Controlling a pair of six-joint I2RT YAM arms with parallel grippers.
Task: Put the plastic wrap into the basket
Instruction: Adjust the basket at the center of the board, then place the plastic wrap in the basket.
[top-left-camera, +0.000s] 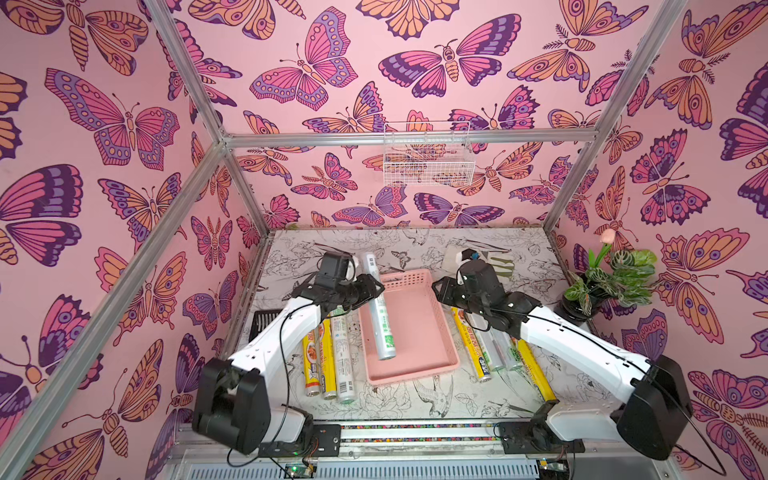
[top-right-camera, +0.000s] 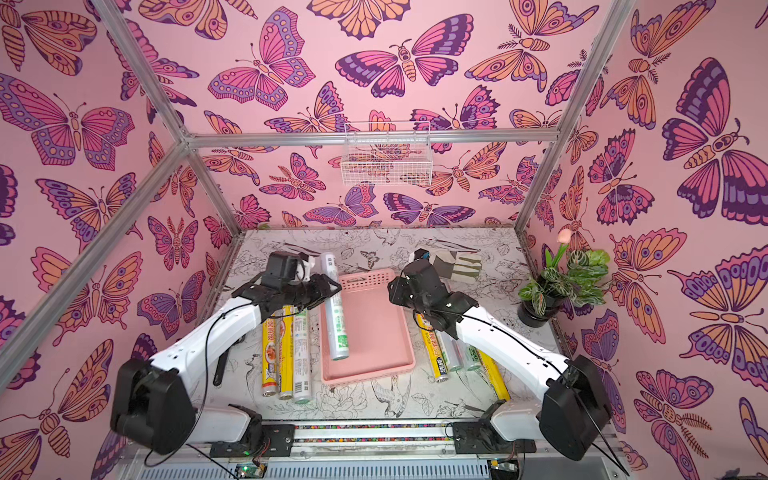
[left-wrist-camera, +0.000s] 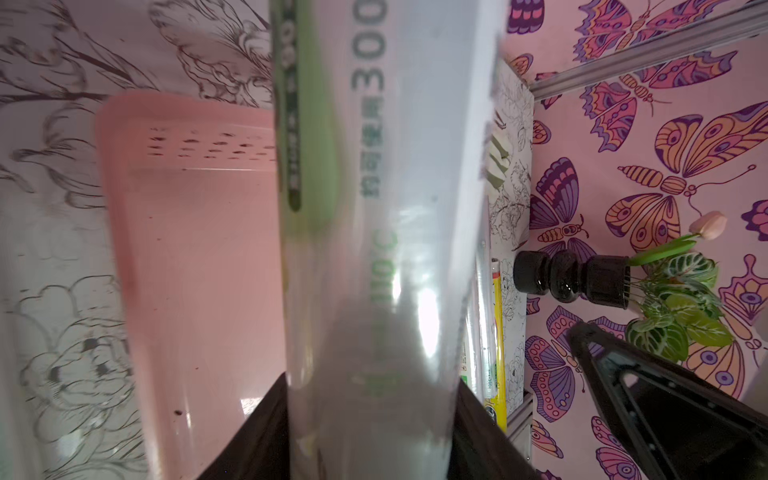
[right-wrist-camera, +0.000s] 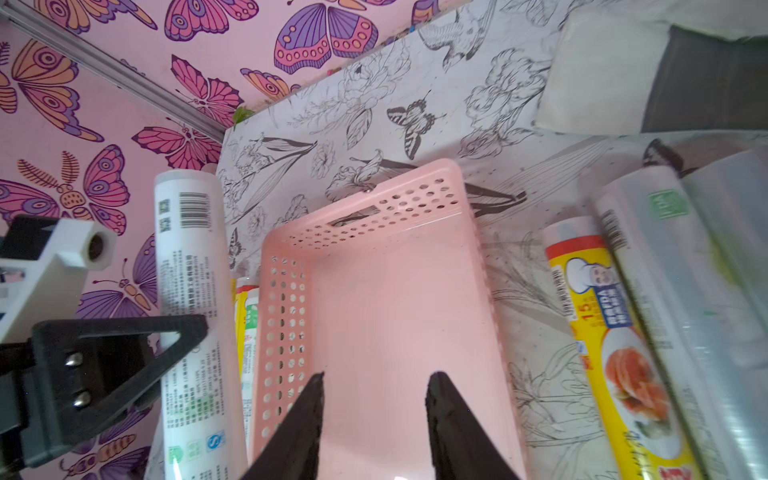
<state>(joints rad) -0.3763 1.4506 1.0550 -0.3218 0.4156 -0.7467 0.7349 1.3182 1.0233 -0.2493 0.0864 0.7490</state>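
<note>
Left wrist view shows the left gripper (left-wrist-camera: 372, 380) closed on a silvery-white roll of plastic wrap (left-wrist-camera: 386, 208), a long slick cylinder with green print, held over the pink basket (left-wrist-camera: 199, 270); in both top views its far end overhangs the basket's far rim while its near end sits above the flat floor, contact not discernible. The right gripper (right-wrist-camera: 376, 378) hangs part-open and empty above the perforated plastic basket. Risk, as judged: released this skewed, the smooth roll could perch on the rim and tumble out toward the other rolls (top-left-camera: 328, 361) on the table (top-left-camera: 419, 399).
</note>
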